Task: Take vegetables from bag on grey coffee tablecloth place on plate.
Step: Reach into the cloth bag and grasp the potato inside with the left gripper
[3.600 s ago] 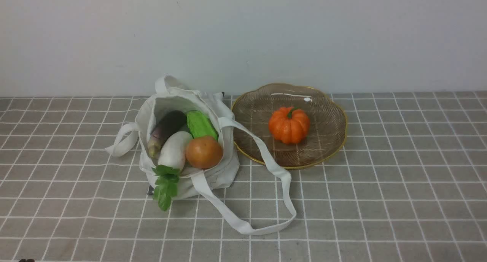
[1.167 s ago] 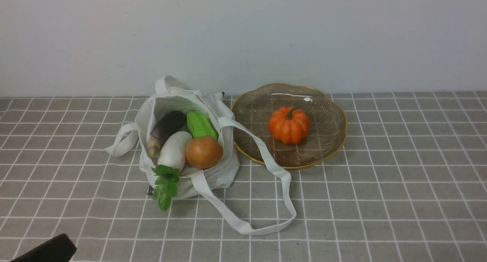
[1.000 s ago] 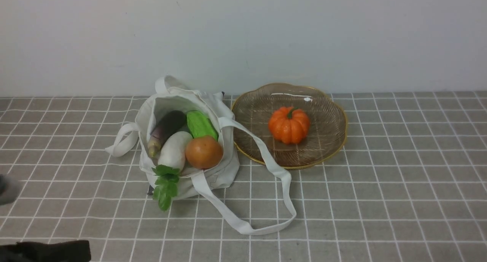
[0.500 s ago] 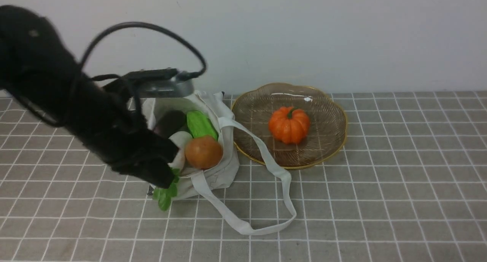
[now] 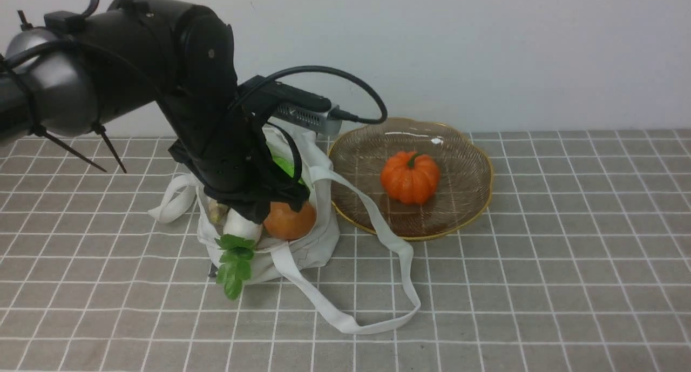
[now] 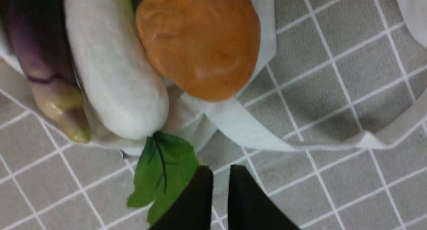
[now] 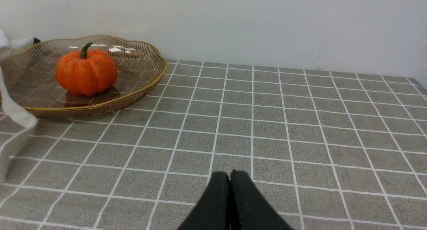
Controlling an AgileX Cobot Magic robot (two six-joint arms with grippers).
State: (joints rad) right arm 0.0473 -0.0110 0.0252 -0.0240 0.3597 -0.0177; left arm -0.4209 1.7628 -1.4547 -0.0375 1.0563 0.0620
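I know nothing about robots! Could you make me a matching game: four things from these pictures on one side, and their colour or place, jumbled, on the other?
Things:
1. pumpkin
2. radish
3. eggplant
4. right gripper

Descriptions:
A. white, in the bag
B. shut, above the tablecloth
C. bright orange, on the plate
D. dark purple, in the bag

Pairs: 1-C, 2-A, 3-D, 4-B

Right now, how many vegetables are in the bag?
4: eggplant, radish beside it, round orange one next, green gourd mostly behind the left arm. More may be hidden underneath.
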